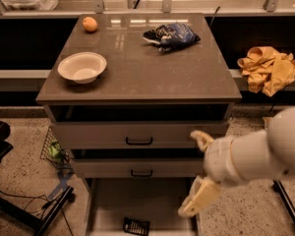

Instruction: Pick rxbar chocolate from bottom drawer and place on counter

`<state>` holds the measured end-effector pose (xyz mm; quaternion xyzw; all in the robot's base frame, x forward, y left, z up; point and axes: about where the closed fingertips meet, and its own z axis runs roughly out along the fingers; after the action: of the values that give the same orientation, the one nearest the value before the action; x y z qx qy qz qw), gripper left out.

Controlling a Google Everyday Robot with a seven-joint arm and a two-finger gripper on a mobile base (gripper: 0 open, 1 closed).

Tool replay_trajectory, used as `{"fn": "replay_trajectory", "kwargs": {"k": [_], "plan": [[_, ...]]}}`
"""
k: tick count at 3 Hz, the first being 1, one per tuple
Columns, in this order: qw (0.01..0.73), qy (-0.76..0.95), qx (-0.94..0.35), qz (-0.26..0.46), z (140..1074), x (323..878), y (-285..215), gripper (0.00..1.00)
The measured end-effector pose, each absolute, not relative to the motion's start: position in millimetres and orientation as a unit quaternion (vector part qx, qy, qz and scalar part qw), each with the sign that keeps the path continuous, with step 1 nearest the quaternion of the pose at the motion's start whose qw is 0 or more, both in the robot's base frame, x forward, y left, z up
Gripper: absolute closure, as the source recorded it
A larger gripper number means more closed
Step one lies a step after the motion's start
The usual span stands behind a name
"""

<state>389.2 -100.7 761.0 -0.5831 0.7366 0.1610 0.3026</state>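
The rxbar chocolate (136,226), a small flat black bar, lies on the pale floor of the pulled-out bottom drawer (137,200), near its front edge. The counter (137,73) is the brown-grey top of the grey cabinet above. My gripper (190,173) hangs on the white arm that reaches in from the right. It is in front of the cabinet's lower right side, above and to the right of the bar and apart from it. Its fingers (196,200) stand apart, open and empty.
On the counter sit a white bowl (82,67) at the left, an orange (90,23) at the back left and a dark-blue chip bag (171,35) at the back. A yellow cloth (269,69) lies on the right ledge. A wire basket (54,151) and black equipment (0,141) stand at the left.
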Motion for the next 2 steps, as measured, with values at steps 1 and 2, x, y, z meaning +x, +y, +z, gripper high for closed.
{"fn": "replay_trajectory", "kwargs": {"k": [1, 2], "plan": [[0.301, 0.739, -0.565, 0.208, 650.3, 384.1, -66.4, 0.0], [0.302, 0.753, -0.554, 0.189, 597.6, 408.1, -55.2, 0.0]]}}
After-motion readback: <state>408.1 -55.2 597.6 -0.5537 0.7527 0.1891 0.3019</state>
